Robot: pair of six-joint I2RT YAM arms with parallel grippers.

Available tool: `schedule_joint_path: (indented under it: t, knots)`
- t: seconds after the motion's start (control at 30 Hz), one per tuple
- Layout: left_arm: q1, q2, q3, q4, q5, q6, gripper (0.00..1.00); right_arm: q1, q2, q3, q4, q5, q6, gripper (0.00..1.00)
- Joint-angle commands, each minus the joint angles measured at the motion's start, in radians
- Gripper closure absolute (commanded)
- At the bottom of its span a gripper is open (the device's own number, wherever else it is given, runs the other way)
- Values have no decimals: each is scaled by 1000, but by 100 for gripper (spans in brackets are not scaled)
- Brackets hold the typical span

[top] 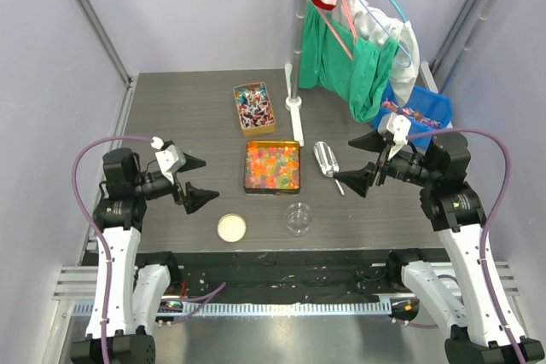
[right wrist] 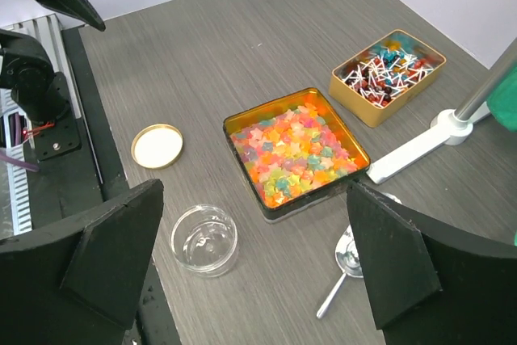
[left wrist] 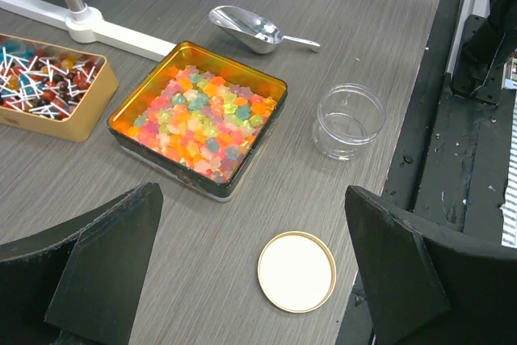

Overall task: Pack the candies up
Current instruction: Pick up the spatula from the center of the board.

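Observation:
The candies (top: pixel 254 108) (left wrist: pixel 44 78) (right wrist: pixel 386 70), red, blue and white wrapped, fill a small gold tin (top: pixel 238 112) at the back of the table. A clear round jar (top: pixel 299 218) (left wrist: pixel 347 121) (right wrist: pixel 204 239) stands empty near the front edge, its gold-rimmed lid (top: pixel 231 228) (left wrist: pixel 296 271) (right wrist: pixel 157 145) flat on the table to its left. My left gripper (top: pixel 210 180) (left wrist: pixel 252 224) hovers open above the lid area. On the right, above the metal scoop (top: pixel 327 159) (right wrist: pixel 347 260), my right gripper (top: pixel 343 159) (right wrist: pixel 254 199) is open too. Neither holds anything.
A square tin of orange, yellow and green jelly pieces (top: pixel 272 166) (left wrist: pixel 202 119) (right wrist: pixel 297 151) sits mid-table. A pole on a white base (top: pixel 295 117) carries hanging clothes at the back. A blue bin (top: pixel 422 112) stands at back right. Walls enclose the table.

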Motion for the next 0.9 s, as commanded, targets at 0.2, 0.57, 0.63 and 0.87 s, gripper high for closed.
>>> schedule_joint_path:
  t: [0.2,0.57,0.63,0.87]
  knots:
    - [15,-9,29,11,12,4,0,-1,-9,1,51,13,4,0]
    - [17,54,23,179,-227,-199,0,0,72,-5,123,295,35,0]
    - [17,86,34,185,-251,-222,0,6,93,1,128,320,39,0]
    - [19,152,48,200,-328,-273,0,89,318,127,39,502,60,4]
